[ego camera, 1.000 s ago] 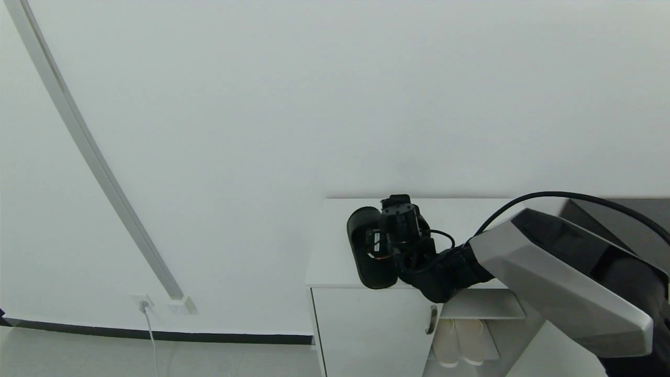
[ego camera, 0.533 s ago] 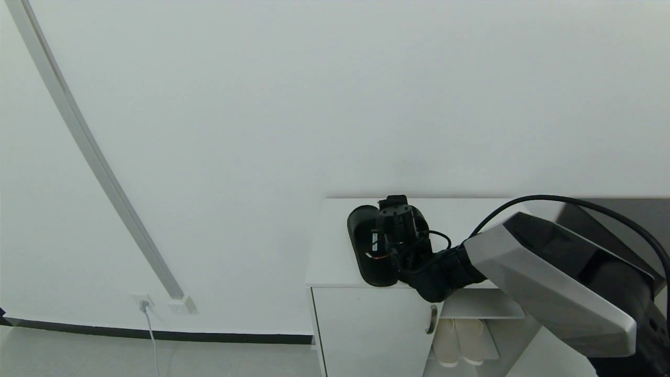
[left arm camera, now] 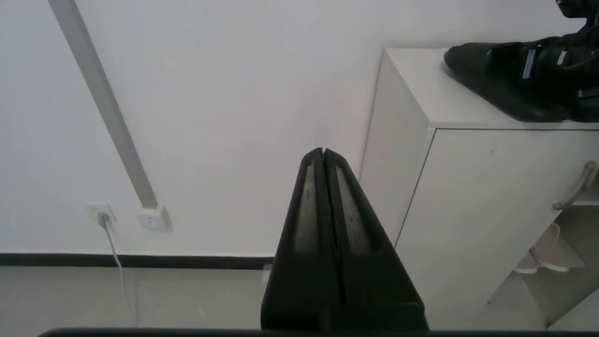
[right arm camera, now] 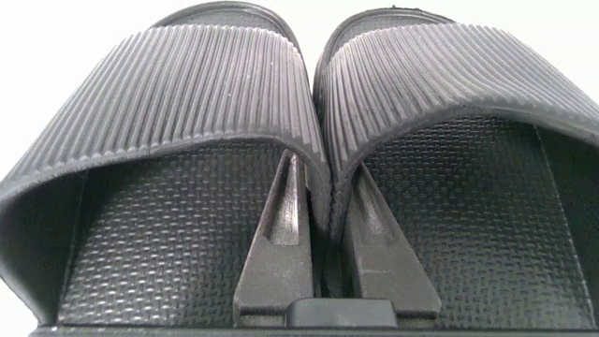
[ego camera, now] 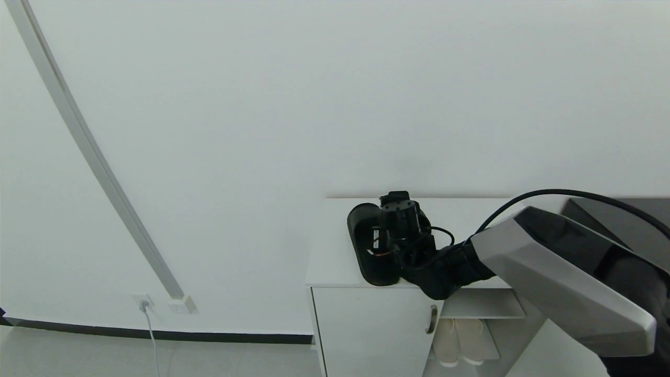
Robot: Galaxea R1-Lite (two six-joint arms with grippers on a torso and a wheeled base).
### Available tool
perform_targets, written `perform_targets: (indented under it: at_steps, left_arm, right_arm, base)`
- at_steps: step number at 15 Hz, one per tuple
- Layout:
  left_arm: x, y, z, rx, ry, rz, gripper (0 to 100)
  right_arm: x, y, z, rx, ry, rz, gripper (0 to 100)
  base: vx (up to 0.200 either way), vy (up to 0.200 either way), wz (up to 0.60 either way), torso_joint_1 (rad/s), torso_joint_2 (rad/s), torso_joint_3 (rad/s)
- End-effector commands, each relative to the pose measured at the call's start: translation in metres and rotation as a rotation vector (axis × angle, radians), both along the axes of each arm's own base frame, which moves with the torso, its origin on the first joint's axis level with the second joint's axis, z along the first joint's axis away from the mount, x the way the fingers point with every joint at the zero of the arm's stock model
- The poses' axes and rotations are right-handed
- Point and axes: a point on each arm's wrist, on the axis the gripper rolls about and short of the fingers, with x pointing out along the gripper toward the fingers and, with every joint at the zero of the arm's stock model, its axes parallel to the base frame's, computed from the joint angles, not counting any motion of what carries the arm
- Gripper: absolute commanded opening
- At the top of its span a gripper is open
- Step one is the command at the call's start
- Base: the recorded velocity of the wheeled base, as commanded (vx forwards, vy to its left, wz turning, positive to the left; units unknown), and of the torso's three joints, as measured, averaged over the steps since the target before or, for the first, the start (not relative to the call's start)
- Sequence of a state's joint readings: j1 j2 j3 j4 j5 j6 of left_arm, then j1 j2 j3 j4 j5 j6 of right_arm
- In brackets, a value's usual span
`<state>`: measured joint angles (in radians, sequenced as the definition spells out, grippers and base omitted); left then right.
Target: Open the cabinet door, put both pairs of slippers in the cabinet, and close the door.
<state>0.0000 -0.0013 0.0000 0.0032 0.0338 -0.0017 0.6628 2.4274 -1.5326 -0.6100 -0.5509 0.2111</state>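
Observation:
A pair of black slippers (ego camera: 366,251) lies on top of the white cabinet (ego camera: 335,262), close to its front edge. My right gripper (ego camera: 378,243) is shut on them: in the right wrist view its fingers sit inside the black slippers (right arm camera: 215,103), one in each, pinching the two inner walls together at my right gripper (right arm camera: 325,173). A pair of white slippers (ego camera: 460,340) stands on a lower shelf in the open right half of the cabinet. My left gripper (left arm camera: 323,164) is shut on nothing, held low and left of the cabinet (left arm camera: 412,150).
The cabinet's left door (ego camera: 371,330) is closed, with its handle (ego camera: 432,319) at its right edge. The cabinet backs onto a white wall. A grey trunking strip (ego camera: 89,152) runs down the wall to a socket with a cable (ego camera: 142,305).
My right arm has shifted a little, and the black slippers are still close to the cabinet's front edge. My right gripper, open before, has shut on them.

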Motion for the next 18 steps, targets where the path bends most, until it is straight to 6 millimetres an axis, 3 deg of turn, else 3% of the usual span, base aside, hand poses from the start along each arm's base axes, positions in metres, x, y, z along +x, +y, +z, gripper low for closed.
perform_targets:
  at_steps: [1,3,5,8,12,18]
  left_arm:
    - [0.000,0.000,0.000,0.000,0.001,0.000,0]
    - [0.000,0.000,0.000,0.002,0.001,0.000,0]
    - [0.000,0.000,0.000,0.000,0.001,-0.002,0]
    - [0.000,0.000,0.000,0.000,0.001,-0.002,0]
    - [0.000,0.000,0.000,-0.001,0.001,-0.002,0]
    - [0.000,0.000,0.000,-0.001,0.001,-0.003,0]
  right_arm:
    - [-0.020,-0.009,0.034,0.020,-0.027,0.016,0]
    - [-0.060,-0.034,0.064,0.046,-0.011,0.127,0]
    - [-0.089,-0.063,0.082,0.056,-0.020,0.185,0]
    - [-0.135,-0.105,0.103,0.072,-0.010,0.415,0]
    - [-0.149,-0.103,0.104,0.064,0.023,0.456,0]
    - [-0.149,-0.094,0.093,0.050,0.051,0.476,0]
  base:
    - [0.000,0.000,0.00,0.000,0.00,0.000]
    - [0.000,0.000,0.00,0.000,0.00,0.000]
    - [0.000,0.000,0.00,0.000,0.00,0.000]
    - [0.000,0.000,0.00,0.000,0.00,0.000]
    - [0.000,0.000,0.00,0.000,0.00,0.000]
    - [-0.033,0.000,0.00,0.000,0.00,0.000]
